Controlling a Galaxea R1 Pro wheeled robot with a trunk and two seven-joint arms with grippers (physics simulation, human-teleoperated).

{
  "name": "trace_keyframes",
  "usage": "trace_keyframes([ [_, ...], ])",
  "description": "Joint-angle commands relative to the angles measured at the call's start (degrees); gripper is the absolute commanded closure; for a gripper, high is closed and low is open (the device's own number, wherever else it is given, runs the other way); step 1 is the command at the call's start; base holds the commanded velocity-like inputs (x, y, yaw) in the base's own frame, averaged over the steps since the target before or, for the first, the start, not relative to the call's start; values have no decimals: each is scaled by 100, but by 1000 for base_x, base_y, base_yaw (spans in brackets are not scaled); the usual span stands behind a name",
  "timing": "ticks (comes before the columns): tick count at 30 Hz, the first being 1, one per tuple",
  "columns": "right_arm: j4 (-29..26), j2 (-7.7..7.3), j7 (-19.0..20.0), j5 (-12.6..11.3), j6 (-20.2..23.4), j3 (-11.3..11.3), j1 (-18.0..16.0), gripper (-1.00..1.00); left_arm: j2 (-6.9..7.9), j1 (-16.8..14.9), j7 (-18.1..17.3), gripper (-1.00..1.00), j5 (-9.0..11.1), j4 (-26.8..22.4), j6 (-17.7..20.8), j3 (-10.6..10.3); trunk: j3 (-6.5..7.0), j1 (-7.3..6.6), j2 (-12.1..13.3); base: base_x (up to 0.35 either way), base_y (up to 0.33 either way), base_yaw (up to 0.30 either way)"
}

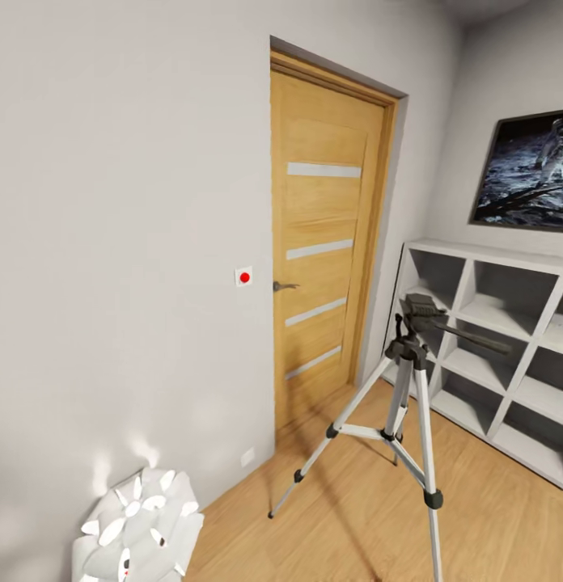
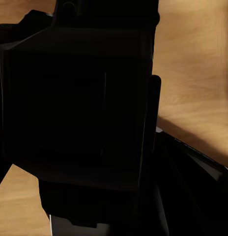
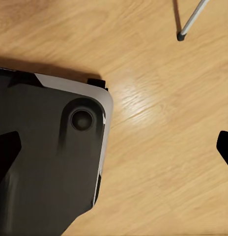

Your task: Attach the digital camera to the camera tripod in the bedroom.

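Note:
The camera tripod (image 1: 411, 380) stands on the wood floor in front of the door, legs spread, its black head (image 1: 421, 311) bare and the pan handle (image 1: 476, 338) pointing right. A black boxy body, the digital camera (image 2: 74, 108), looms very close in the left wrist view, and my left gripper (image 2: 109, 128) appears shut on it, with a dark finger (image 2: 153, 118) along its side. My right gripper (image 3: 116, 150) is open and holds nothing, its dark fingertips (image 3: 8, 152) wide apart above the floor. One tripod foot (image 3: 182, 35) shows there.
The wooden door (image 1: 326, 242) with pale stripes is closed. A white cube shelf (image 1: 508, 347) lines the right wall under the astronaut picture (image 1: 528, 170). A white faceted shape (image 1: 136, 533) sits low beside the left wall. My black, white-edged base (image 3: 50, 162) lies under the right gripper.

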Motion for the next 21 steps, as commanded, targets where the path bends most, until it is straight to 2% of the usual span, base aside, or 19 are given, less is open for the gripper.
trace_keyframes([
  [1,18,-2,12,45,-31,-49,-6,-100,0,1,15,100,29,-2,-10,-50,-2,2,-4,2,2,-293],
  [21,18,-3,12,45,-31,-49,-6,-100,0,1,28,100,38,-2,-18,-50,-2,2,-4,0,0,-293],
])
